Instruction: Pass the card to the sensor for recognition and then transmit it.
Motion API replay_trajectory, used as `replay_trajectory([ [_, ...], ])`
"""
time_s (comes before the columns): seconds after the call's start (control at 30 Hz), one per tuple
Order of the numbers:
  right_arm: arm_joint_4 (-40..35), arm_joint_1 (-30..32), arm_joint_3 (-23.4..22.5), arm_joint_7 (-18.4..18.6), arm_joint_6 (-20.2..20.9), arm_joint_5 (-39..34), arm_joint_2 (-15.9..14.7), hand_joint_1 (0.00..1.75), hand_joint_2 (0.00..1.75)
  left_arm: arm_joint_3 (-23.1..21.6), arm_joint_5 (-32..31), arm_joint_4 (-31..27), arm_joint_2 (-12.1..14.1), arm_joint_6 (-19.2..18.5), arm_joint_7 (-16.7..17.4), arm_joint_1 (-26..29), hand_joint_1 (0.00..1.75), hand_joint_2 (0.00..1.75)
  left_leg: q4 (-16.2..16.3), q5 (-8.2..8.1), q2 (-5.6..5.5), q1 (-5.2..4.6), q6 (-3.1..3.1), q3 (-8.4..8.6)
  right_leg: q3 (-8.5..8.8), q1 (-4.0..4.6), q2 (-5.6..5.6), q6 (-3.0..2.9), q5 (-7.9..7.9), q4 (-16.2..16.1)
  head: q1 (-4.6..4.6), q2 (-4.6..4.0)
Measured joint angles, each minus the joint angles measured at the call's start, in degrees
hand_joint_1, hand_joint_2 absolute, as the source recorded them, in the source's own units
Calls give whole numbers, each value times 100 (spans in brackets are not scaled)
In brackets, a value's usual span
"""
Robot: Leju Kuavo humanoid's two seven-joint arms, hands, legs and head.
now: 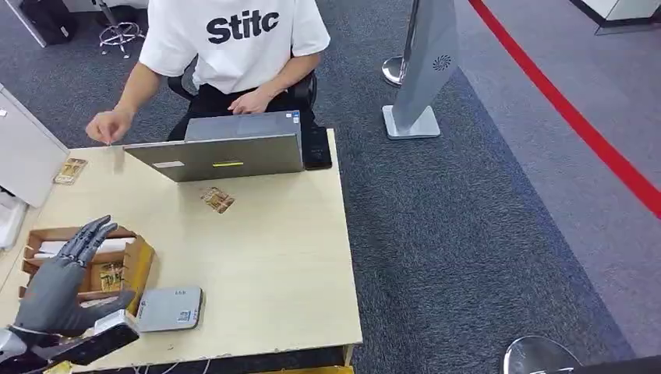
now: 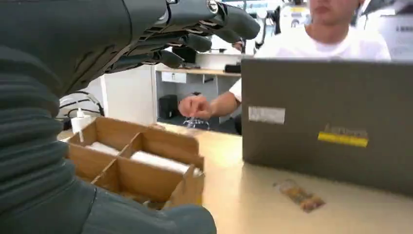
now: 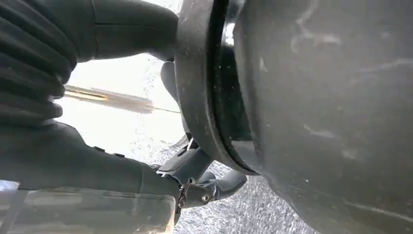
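Pale wooden desk [image 1: 296, 265] set on dark grey carpet, a red floor stripe [image 1: 577, 117] running off beyond its right side. Seated at the far edge: a person in a white printed T-shirt [image 1: 234, 35], one hand [image 1: 107, 125] reaching out over the far left corner, the other resting behind the laptop. Grey laptop [image 1: 226, 156] open at the far edge, lid back turned this way, a yellow sticker [image 2: 342, 139] and a white label [image 2: 266, 115] on it. Brown divided cardboard box [image 1: 134, 269] standing by the left edge, white items in its far compartments, something yellowish in a near one.

Left hand [image 1: 66, 284] raised above that box near the front left corner, fingers [image 2: 195, 22] stretched forward and apart, thumb below them, nothing between. Right hand [image 3: 73, 156] seen close against a dark rounded part of the robot's body; grip impossible to tell.

Small grey sensor [image 1: 169, 308] flat near the front edge, just right of the box. One card [image 1: 217, 199] lying flat mid-desk, just in front of the laptop, well apart from both hand and sensor. A second card [image 1: 70, 171] lying near the far left corner, below the person's outstretched hand.
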Motion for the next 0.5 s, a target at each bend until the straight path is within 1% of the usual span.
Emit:
replay_trajectory([
  [0.07,0,-2,26,-4,0,0,-9,0,175,178,0,-101,212,-134,33,210,0,175,0,0,-6,0,0,-1,0,0,-5,-1,-2,0,2,0],
  [0.2,-4,-2,50,-7,-2,15,-18,0,175,442,-2,-267,507,-289,33,618,0,175,0,-3,-8,0,3,-2,0,0,-8,-3,-4,0,0,0],
  [0.33,-9,-2,59,-7,0,15,-20,0,175,578,-9,-357,681,-368,37,815,0,175,-1,-2,-9,0,3,-2,1,0,-11,-3,-5,0,0,0],
  [0.5,-11,-4,70,-20,9,20,-20,0,175,632,-148,-383,858,-615,188,875,0,175,0,-2,-9,0,3,-2,2,0,-11,-3,-4,0,0,0],
])
